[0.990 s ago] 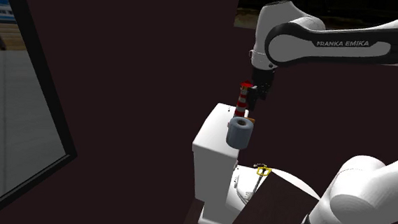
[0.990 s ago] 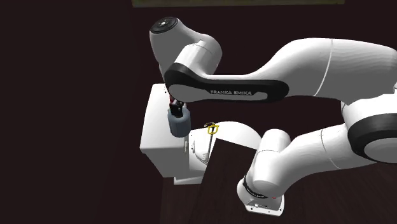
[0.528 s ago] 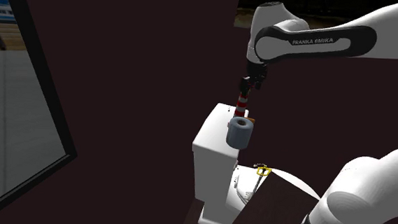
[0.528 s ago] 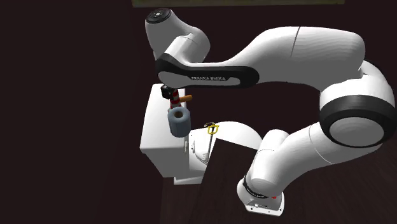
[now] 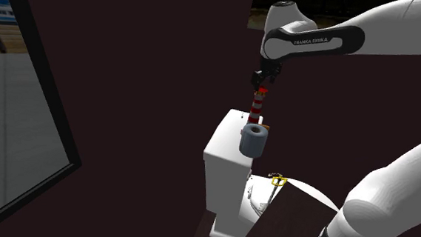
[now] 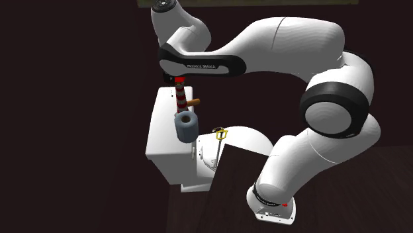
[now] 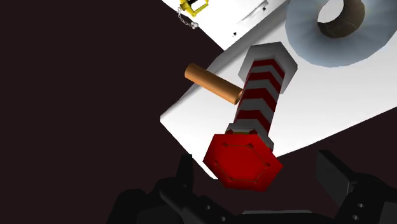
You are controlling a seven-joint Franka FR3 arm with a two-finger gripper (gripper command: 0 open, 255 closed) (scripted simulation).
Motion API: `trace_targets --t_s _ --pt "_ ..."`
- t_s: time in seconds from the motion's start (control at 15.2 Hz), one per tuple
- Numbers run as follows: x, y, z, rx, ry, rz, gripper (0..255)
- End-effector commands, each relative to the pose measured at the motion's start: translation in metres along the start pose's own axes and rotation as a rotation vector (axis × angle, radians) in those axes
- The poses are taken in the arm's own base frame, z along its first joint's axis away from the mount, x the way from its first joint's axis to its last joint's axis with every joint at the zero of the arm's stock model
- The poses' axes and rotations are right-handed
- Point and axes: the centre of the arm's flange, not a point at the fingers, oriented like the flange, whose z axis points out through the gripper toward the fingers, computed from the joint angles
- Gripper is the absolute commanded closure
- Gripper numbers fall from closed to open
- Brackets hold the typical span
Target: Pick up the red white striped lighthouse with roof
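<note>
The gripper [image 5: 263, 80] has risen off the striped lighthouse [image 5: 256, 109], which remains upright on the white cistern [image 5: 224, 148], centre frame. Fingers [image 7: 340, 175] are spread, clasping nothing. Judgement: the pickup is still outstanding.

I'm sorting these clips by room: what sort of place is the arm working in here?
Probably a bathroom: a white toilet tank with its bowl beside it, and a grey paper roll on the tank next to the striped lighthouse.
</note>
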Motion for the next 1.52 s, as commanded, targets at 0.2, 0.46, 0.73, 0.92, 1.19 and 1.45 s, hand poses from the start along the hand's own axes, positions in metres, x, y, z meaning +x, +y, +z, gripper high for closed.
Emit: trace_targets --t_s 0.2,0.46,0.73,0.92,1.19,1.45 --pt "0.014 0.011 0.017 -0.018 0.024 0.037 0" --pt "0.009 0.005 0.037 -0.018 0.024 0.037 0" --pt "0.008 0.003 0.045 -0.018 0.024 0.037 255" --pt "0.008 0.003 0.045 -0.018 0.024 0.037 255" --pt "0.007 0.002 0.044 -0.018 0.024 0.037 255" --pt "0.01 0.006 0.035 -0.018 0.024 0.037 255"
